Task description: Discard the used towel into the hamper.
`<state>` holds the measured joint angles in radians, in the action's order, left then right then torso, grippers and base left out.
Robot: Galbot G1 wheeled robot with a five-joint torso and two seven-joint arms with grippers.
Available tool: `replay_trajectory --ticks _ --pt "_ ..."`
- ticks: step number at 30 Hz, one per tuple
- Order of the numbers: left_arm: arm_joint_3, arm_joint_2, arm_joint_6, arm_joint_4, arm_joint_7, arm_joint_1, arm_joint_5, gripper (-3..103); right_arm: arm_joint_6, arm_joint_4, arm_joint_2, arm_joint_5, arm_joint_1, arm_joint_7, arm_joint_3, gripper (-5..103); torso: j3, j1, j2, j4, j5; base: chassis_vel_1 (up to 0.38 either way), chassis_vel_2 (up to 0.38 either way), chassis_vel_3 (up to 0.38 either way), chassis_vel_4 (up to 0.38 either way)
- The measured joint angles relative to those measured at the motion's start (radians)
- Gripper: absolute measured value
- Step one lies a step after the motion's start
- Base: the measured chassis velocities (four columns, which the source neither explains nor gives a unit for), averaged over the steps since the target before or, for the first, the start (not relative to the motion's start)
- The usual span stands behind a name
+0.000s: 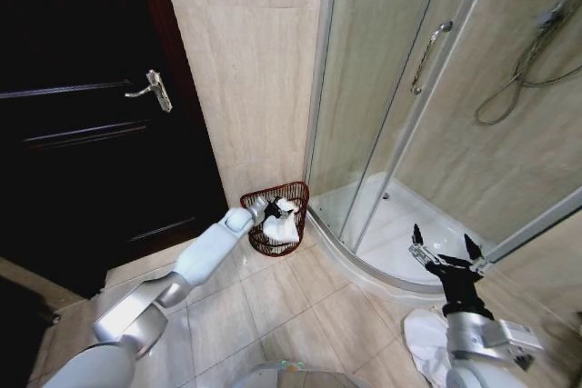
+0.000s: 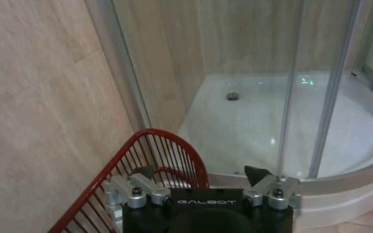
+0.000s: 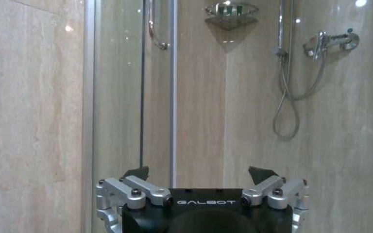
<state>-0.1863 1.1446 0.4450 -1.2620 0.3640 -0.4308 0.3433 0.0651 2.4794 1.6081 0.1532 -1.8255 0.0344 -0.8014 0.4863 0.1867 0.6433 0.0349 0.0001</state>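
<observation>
The dark red wire hamper (image 1: 293,195) stands on the floor tiles in the corner between the wall and the shower. A crumpled white towel (image 1: 284,227) lies inside it. My left gripper (image 1: 270,210) hovers just over the hamper's near rim, above the towel. In the left wrist view the left gripper (image 2: 201,172) is open with nothing between its fingers, and the hamper's red rim (image 2: 167,134) curves right in front of it. My right gripper (image 1: 446,254) is open and empty, held up at the lower right beside the shower tray; it is also open in the right wrist view (image 3: 199,172).
The curved shower tray (image 1: 400,224) with its glass doors (image 1: 382,79) fills the right side. A dark door (image 1: 82,124) with a lever handle is on the left. A white cloth (image 1: 420,333) lies on the floor by my right arm. Open tiles (image 1: 300,306) spread in front.
</observation>
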Motion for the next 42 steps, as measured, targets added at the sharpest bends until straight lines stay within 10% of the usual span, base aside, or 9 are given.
replay_trajectory --ticks 6,15,27,42 --pt "0.015 -0.007 0.168 -0.102 -0.04 0.039 0.028 100 0.0 -0.004 0.0 -0.003 0.001 -0.001 0.008 100 0.0 0.0 0.0 -0.0004 -0.0001 0.0 0.0 0.0 0.0" --pt "0.126 -0.076 0.17 -0.339 -0.186 -0.044 0.146 100 0.017 0.0 0.0 0.015 0.006 -0.001 0.002 100 0.0 0.0 0.0 -0.0002 -0.0002 0.0 0.0 0.0 0.0" --pt "0.374 -0.248 -0.086 -0.778 -0.29 -0.411 0.262 100 0.068 0.018 0.0 0.046 0.03 -0.013 0.0 100 0.0 0.0 0.0 0.0001 -0.0003 0.0 0.0 0.0 0.0" --pt "0.71 -0.094 -0.377 -0.868 -0.361 -0.889 0.253 100 0.104 0.021 0.0 0.101 0.032 -0.048 -0.016 100 0.0 0.0 0.0 0.0 -0.0002 0.0 0.0 0.0 0.0"
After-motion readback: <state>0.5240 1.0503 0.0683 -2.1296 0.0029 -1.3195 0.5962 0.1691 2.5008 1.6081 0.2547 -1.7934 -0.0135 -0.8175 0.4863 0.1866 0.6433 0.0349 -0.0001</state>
